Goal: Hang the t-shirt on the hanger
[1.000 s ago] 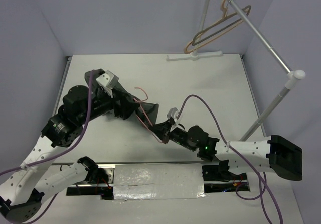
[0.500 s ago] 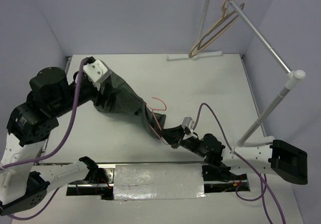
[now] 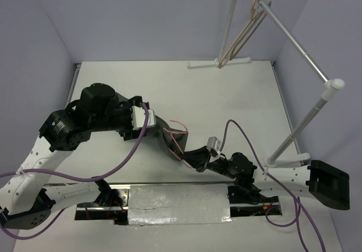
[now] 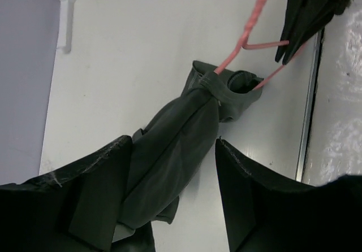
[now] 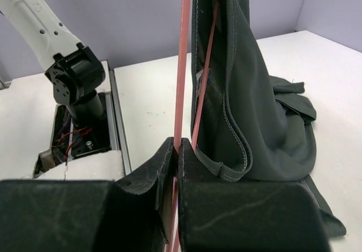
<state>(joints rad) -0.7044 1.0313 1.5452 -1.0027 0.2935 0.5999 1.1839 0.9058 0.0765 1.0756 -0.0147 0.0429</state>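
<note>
Now the right fingers (image 5: 141,190) are pressed together on the thin pink wire of the hanger (image 4: 247,33), holding it up off the counter (image 3: 226,94) at its near middle. One end of the hanger passes into the collar of the dark grey t-shirt (image 4: 175,150). From the collar the bunched t-shirt runs back between the left fingers (image 4: 249,201), which stand well apart. The cloth lies against one finger, and a strip of bare counter shows beside the other. In the right wrist view the t-shirt hangs in folds just beside the pink wire.
</note>
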